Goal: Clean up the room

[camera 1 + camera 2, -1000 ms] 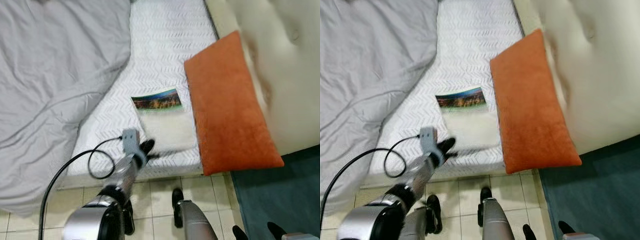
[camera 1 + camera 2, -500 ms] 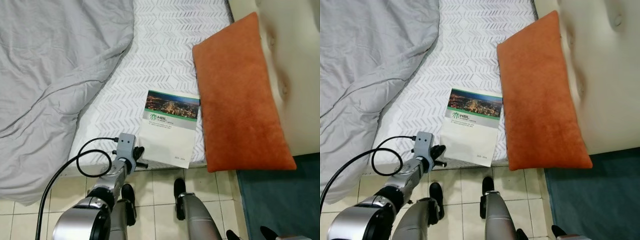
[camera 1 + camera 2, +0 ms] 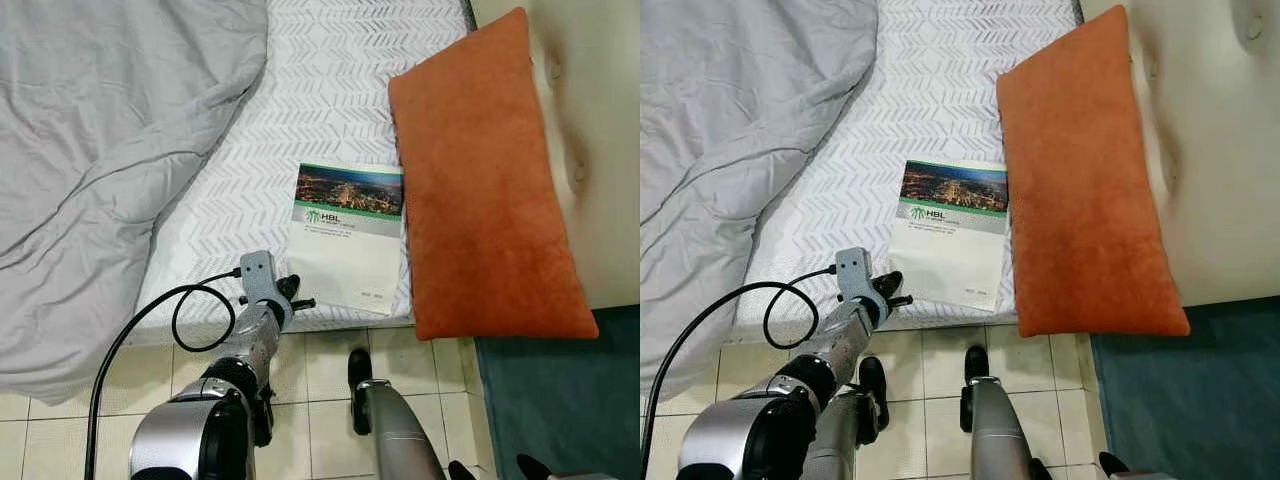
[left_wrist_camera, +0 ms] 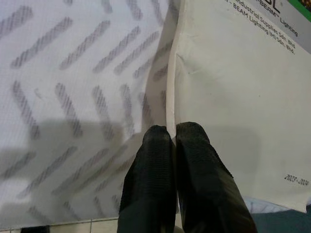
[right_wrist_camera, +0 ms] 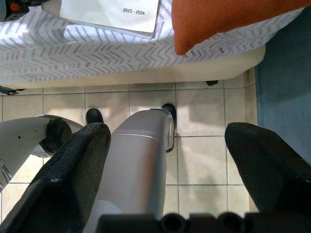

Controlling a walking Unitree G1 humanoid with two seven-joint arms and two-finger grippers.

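Your left gripper [image 4: 167,141] sits at the bed's near edge, lower centre of the head view, fingers closed on the booklet's left edge. The tips pinch it near the booklet's [image 3: 348,236] lower-left corner, right where paper meets the sheet [image 3: 300,100].

The booklet lies flat on the chevron sheet, centre of frame, city photo strip at its top, white cover below. Its near edge reaches the mattress edge. Its right side is just beside the orange pillow [image 3: 482,180], touching or nearly so; you cannot tell which.

The pillow runs from upper right down to the lower right, its near corner overhanging the mattress edge. Behind it at far right is the cream tufted headboard [image 3: 590,130]. A grey duvet [image 3: 100,150] is heaped over the left half of the frame and spills over the bed edge onto the floor.

A black cable [image 3: 180,320] loops off the left wrist, lower left, hanging by the mattress side.

The bare sheet between duvet and booklet is open room. Below the bed is tiled floor [image 3: 320,380], with a teal rug [image 3: 560,400] at lower right.

Your right gripper [image 5: 167,160] hangs low over the tiles, fingers spread wide, holding nothing, above the robot's leg [image 5: 136,160].
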